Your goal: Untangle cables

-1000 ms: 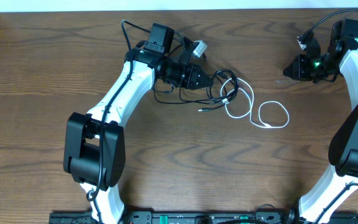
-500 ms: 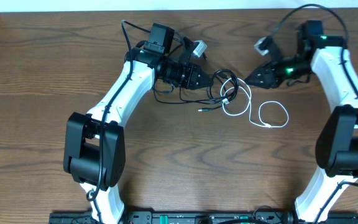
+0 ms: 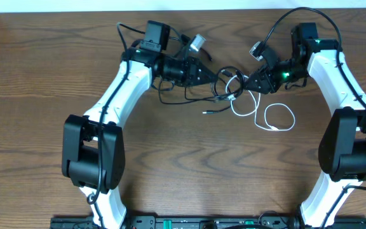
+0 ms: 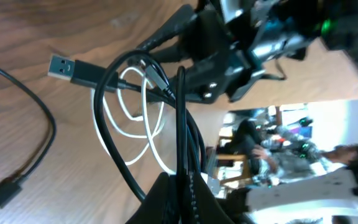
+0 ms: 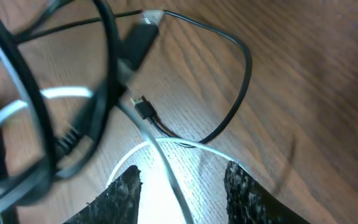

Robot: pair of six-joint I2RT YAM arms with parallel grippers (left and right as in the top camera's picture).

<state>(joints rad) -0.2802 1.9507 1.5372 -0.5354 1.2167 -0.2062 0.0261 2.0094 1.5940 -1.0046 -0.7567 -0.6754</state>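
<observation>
Overhead: tangle (image 3: 229,89) too small; we cannot tell which strand lies on top. Left wrist: black cable (image 4: 180,124) runs off the left edge. Right wrist: near loops (image 5: 109,56) blurred; white cable (image 5: 159,152) and right gripper (image 5: 179,196) cropped at bottom.

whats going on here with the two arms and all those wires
Two robot arms are working on a tangle of cords on a brown wooden table. The left end effector is shut on strands of the thin black cord, holding them up off the wood. The right end effector is open at the right side of the knot, its fingers either side of the thin white cord. The cords remain tangled.
</observation>
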